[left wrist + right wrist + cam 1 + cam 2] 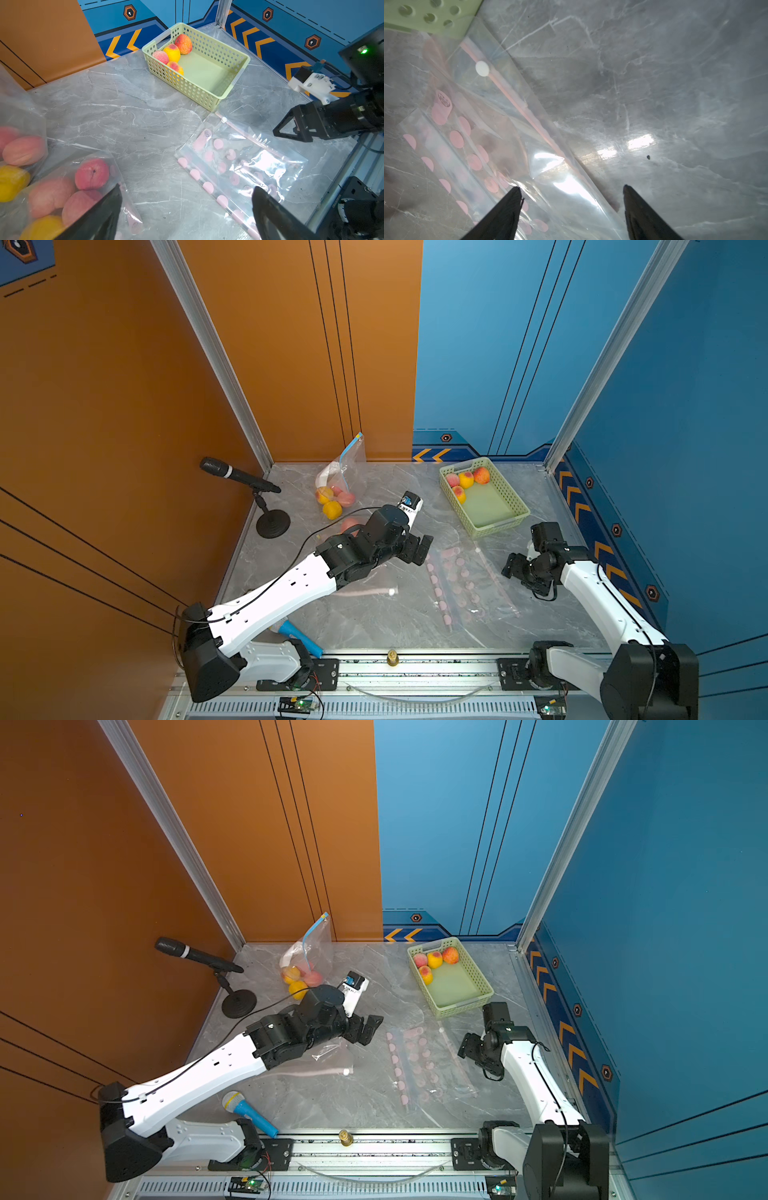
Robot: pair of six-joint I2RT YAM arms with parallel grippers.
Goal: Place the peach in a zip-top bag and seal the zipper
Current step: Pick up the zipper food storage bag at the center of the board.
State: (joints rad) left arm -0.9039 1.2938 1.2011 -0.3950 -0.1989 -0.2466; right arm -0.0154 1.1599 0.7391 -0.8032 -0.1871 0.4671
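Observation:
Several peaches (465, 480) lie in the far end of a green perforated basket (510, 488), also shown in the left wrist view as peaches (172, 52) in the basket (187, 84). A clear zip-top bag with pink dots (469, 585) lies flat mid-table, its white slider (482, 68) at the basket end. My right gripper (513, 568) hovers open over the bag's zipper edge (529, 116), gripping nothing. My left gripper (187, 188) is open between the dotted bag (239, 162) and a second bag (68, 187) holding several peaches, which the left arm partly hides in both top views.
A third bag of peaches (340, 485) with a blue zipper leans on the back wall. A black microphone on a stand (243, 477) is at the far left. A blue toy microphone (249, 1112) lies by the front rail under the left arm. Walls close three sides.

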